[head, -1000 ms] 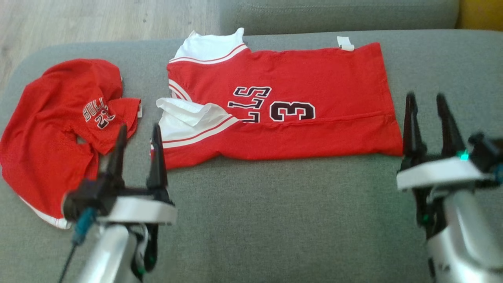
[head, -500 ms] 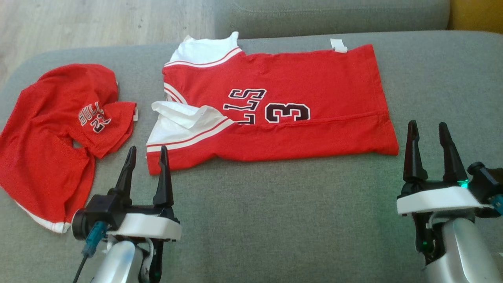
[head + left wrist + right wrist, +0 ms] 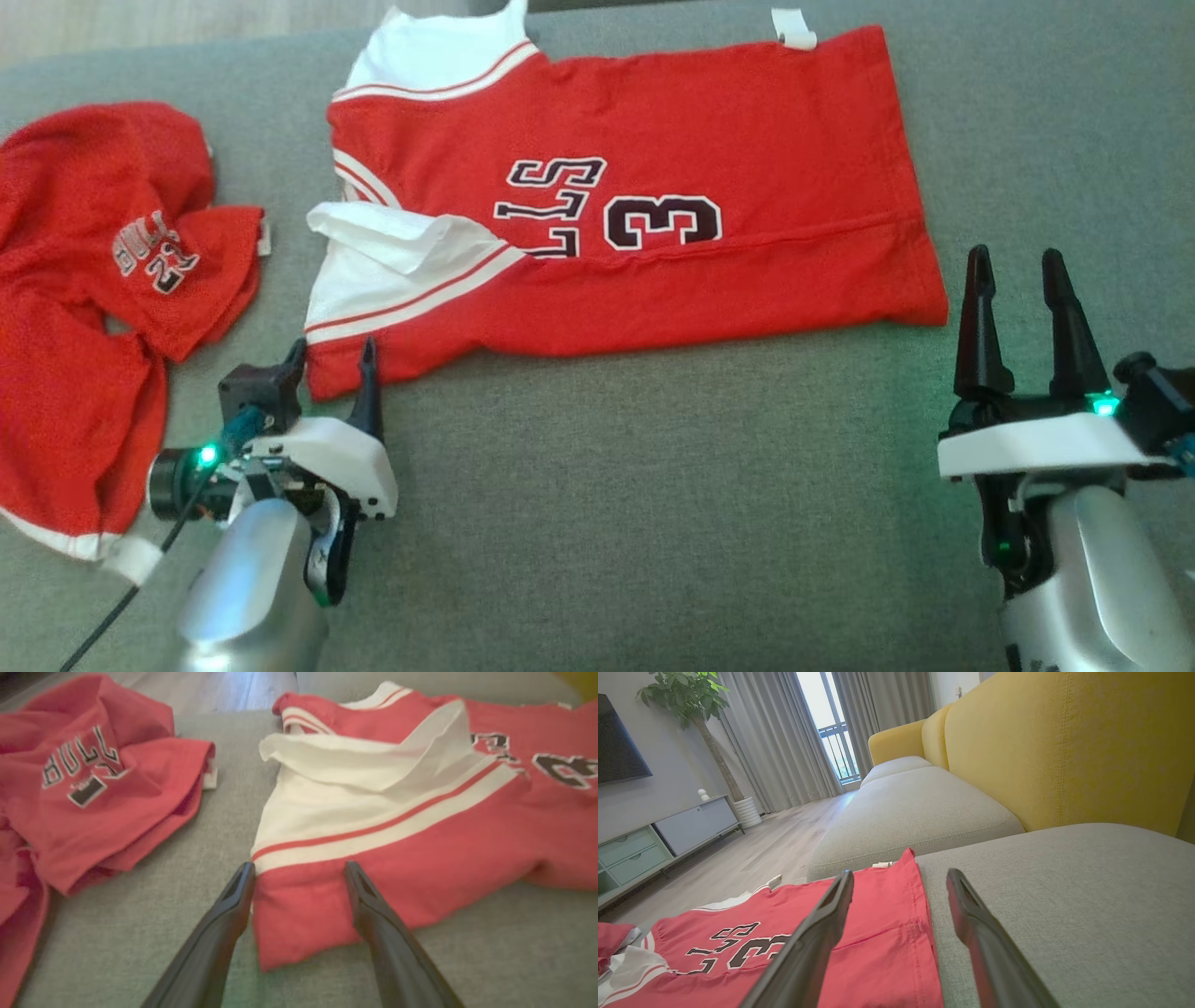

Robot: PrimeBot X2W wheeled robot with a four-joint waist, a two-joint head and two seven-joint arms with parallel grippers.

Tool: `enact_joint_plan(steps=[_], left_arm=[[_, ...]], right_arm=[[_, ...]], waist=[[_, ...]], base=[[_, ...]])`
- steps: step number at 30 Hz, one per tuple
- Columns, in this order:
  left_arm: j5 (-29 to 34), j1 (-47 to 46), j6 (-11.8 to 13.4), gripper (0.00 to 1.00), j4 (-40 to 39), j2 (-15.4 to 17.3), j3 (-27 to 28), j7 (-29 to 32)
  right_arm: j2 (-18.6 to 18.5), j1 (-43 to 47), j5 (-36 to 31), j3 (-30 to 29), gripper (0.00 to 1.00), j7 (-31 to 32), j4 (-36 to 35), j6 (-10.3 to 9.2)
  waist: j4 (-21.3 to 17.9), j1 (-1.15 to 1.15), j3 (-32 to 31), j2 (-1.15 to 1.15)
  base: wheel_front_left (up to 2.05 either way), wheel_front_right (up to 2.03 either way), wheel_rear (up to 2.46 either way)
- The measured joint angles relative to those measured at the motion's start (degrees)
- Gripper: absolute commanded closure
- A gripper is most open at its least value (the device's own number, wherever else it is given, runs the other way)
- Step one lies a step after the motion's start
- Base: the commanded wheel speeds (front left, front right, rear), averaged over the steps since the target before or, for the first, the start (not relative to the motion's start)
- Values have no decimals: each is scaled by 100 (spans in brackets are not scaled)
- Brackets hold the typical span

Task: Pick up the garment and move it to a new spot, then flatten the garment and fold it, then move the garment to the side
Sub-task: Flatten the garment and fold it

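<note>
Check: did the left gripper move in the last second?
Yes. Against the flat jersey, the left gripper shifted right: its open fingers now flank the jersey's near corner, not the gap beside the crumpled garment.

My head camera looks steeply down on the sofa cushion (image 3: 653,523); both wrist cameras sit low over it, all three sharing the numbered jersey (image 3: 747,112).

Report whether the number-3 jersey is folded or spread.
Partly folded: jersey has its near side lapped over, cutting off lettering; white sleeve rumpled.
</note>
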Motion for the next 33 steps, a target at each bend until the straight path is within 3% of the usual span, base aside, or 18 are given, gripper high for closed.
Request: enact_joint_plan(steps=[6, 9, 10, 11, 12, 18, 23, 32, 33], left_arm=[[148, -424, 51, 0, 597, 88, -109, 294], [140, -552, -52, 0, 758, 82, -188, 344], [140, -570, -96, 7, 786, 79, -215, 347], [140, -592, -152, 78, 804, 76, -234, 352], [138, -603, -216, 100, 801, 70, -250, 337], [142, -574, -312, 100, 688, -14, -420, -140], [292, -577, -330, 100, 290, -16, -600, -448], [489, -608, -367, 100, -201, 10, -858, -365], [486, -608, -365, 100, -222, 16, -859, -360]], right_arm=[[0, -126, 24, 60, 0, 0, 4, 0], [0, -126, 62, 59, 0, 0, 19, 0], [0, -126, 73, 54, 0, 0, 42, 0], [0, -126, 107, 38, 0, 0, 85, 0], [1, -129, 131, 11, 0, 3, 152, 0], [10, -363, -285, -412, 0, 541, 960, 0], [9, -908, -87, -631, 0, 972, 1848, 0], [-44, -1823, -181, -724, 0, 976, 3351, 0], [-58, -1915, -181, -689, 36, 973, 3473, 0]], waist=[[-111, -1, 160, 0], [-119, -1, 173, 0], [-112, -1, 173, 0], [-100, -1, 172, 0], [-85, -1, 171, 0], [80, -1, 142, 0], [266, -1, 134, 0], [499, -1, 277, 0], [508, -1, 279, 0]], base=[[0, 0, 0], [0, 0, 0], [0, 0, 0], [0, 0, 0], [0, 0, 0], [0, 0, 0], [0, 0, 0], [0, 0, 0], [0, 0, 0]])
